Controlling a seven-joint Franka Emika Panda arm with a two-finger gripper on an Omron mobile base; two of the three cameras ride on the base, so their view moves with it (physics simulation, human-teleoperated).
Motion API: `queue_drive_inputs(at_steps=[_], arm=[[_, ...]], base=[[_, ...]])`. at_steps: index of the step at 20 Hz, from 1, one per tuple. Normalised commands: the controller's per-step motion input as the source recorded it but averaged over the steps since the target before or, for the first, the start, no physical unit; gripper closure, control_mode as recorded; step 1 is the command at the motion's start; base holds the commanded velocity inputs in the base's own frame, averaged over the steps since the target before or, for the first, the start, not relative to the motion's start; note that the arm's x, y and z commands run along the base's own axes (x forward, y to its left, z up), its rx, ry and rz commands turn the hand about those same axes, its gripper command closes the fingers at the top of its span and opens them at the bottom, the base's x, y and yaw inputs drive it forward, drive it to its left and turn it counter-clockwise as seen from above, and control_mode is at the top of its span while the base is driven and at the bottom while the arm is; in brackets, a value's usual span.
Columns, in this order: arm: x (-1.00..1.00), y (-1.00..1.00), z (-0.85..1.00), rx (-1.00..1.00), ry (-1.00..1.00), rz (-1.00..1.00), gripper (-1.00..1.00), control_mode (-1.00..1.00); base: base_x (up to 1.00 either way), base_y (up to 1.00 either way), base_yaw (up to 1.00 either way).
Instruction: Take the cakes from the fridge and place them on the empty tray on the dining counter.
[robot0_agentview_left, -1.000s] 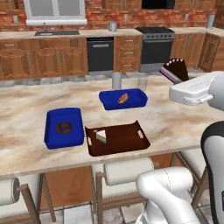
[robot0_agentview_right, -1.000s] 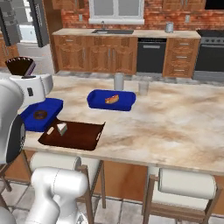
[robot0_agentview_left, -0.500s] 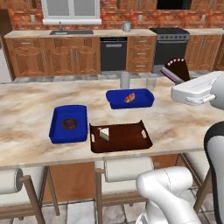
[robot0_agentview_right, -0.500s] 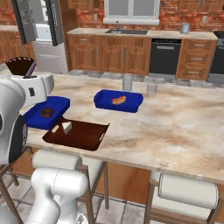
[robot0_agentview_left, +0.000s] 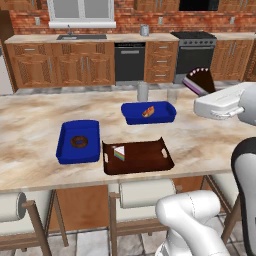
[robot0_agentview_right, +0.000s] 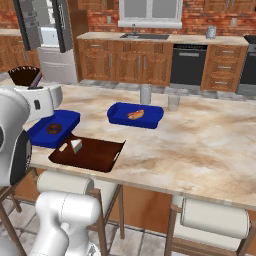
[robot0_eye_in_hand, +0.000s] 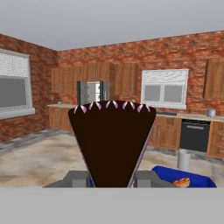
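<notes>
My gripper (robot0_agentview_left: 198, 90) is shut on the dark chocolate cake (robot0_agentview_left: 199, 80), held high above the right end of the dining counter (robot0_agentview_left: 30, 125). In the right base view the cake (robot0_agentview_right: 24, 76) sits above the gripper (robot0_agentview_right: 30, 86) at the left. The hand view has the cake (robot0_eye_in_hand: 111, 140) upright between the fingertips (robot0_eye_in_hand: 78, 178) of the gripper (robot0_eye_in_hand: 112, 179). The dark brown tray (robot0_agentview_left: 145, 159) (robot0_agentview_right: 95, 152) lies near the counter's front edge. A rainbow cake slice (robot0_agentview_left: 118, 153) (robot0_agentview_right: 76, 146) rests on its left part. The fridge (robot0_agentview_right: 47, 35) (robot0_eye_in_hand: 92, 92) stands far back with its doors open.
A blue tray with a donut (robot0_agentview_left: 78, 141) (robot0_agentview_right: 52, 129) lies left of the brown tray. Another blue tray with a hot dog (robot0_agentview_left: 148, 112) (robot0_agentview_right: 135, 115) lies behind it. Two glasses (robot0_agentview_left: 143, 91) (robot0_agentview_left: 172, 95) stand further back. Stools (robot0_agentview_left: 145, 192) (robot0_agentview_right: 215, 220) line the counter's front.
The base has moved, so both base views have shifted and more of the fridge shows in the right base view. The chocolate cake stays in the gripper. Nothing on the counter has moved.
</notes>
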Motion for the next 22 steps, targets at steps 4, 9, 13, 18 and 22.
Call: queue_drive_inputs(at_steps=[4,9,13,18,22], arm=[[0.37,-0.02,-0.13,0.00,0.28,0.00,1.00,-1.00],[0.32,-0.05,-0.36,-0.01,0.26,0.00,1.00,-1.00],[0.08,-0.02,-0.70,-0.03,0.18,0.00,1.00,-1.00],[0.04,0.00,-0.75,-0.05,0.09,0.00,1.00,-1.00],[0.12,-0.06,-0.48,-0.10,0.19,0.00,1.00,-1.00]], base=[[0.00,0.00,0.00],[0.00,0.00,0.00],[0.00,0.00,0.00],[0.00,0.00,0.00],[0.00,0.00,0.00]])
